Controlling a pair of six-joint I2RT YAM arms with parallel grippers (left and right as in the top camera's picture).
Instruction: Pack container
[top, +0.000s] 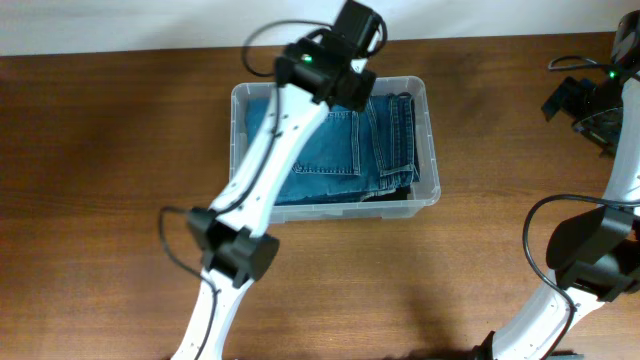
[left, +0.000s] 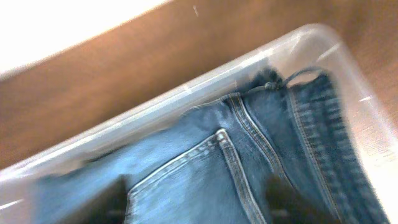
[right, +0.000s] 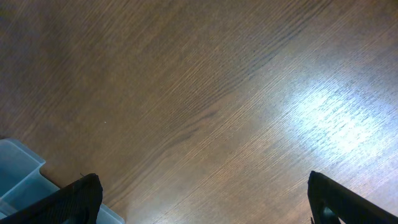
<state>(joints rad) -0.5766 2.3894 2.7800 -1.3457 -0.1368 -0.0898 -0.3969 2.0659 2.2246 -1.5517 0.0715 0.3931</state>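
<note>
The clear plastic container (top: 428, 150) stands at the middle back of the table. Folded blue jeans (top: 340, 150) lie inside it. My left gripper (top: 350, 88) hangs over the far part of the container. In the left wrist view its two dark fingers are spread apart just above the jeans (left: 249, 149), gripper (left: 202, 205) open and holding nothing, with the container's far wall (left: 186, 87) behind. My right gripper (top: 570, 100) is at the far right, away from the container. In the right wrist view it (right: 205, 199) is wide open over bare wood.
The wooden table (top: 100, 150) runs out on all sides of the container. A corner of another, light-blue bin shows at the lower left of the right wrist view. The left arm (top: 265, 170) crosses the container's left half.
</note>
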